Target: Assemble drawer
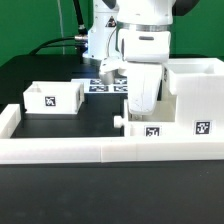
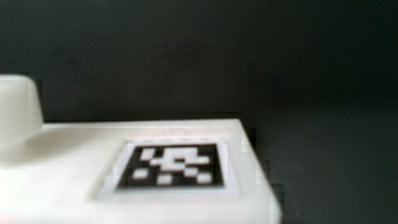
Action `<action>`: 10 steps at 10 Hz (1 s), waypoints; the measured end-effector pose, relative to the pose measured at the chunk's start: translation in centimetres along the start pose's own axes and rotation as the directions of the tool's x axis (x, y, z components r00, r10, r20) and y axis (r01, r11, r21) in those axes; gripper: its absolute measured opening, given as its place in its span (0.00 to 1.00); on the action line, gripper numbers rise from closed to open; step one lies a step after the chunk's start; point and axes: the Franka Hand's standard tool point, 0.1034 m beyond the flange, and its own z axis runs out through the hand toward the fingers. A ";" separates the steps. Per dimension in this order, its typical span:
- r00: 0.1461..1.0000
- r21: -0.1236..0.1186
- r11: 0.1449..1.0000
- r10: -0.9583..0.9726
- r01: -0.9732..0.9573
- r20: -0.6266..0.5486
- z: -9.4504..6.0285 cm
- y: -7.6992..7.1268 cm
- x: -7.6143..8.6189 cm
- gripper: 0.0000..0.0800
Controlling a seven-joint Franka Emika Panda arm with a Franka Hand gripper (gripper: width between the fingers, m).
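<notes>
The tall white housing (image 1: 195, 90) stands at the exterior view's right, with a tag on its front. A small white tray (image 1: 150, 126) with a knob (image 1: 120, 121) lies against the housing's left side, just behind the wall strip. My gripper (image 1: 140, 104) reaches straight down onto this tray, and its fingertips are hidden behind the hand and the tray. A second open-top tray (image 1: 55, 97) sits apart at the left. The wrist view is blurred and shows a white tagged face (image 2: 175, 165) close below, with a white rounded part (image 2: 15, 100) beside it. No fingers show there.
A low white wall strip (image 1: 90, 150) runs across the table and up the left side. The marker board (image 1: 103, 85) lies flat behind the arm. Cables hang at the back by the arm's base.
</notes>
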 end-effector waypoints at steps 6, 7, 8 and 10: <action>0.999 -0.029 0.998 0.048 -0.048 -0.005 -2.4 1.1 0.6 0.80; 0.999 -0.039 0.998 0.051 -0.052 -0.005 -3.1 1.4 0.4 0.80; 0.998 -0.048 0.997 0.059 -0.059 -0.003 -3.8 1.7 -0.2 0.81; 1.000 -0.058 0.998 0.030 -0.029 0.004 -4.3 2.4 -2.5 0.81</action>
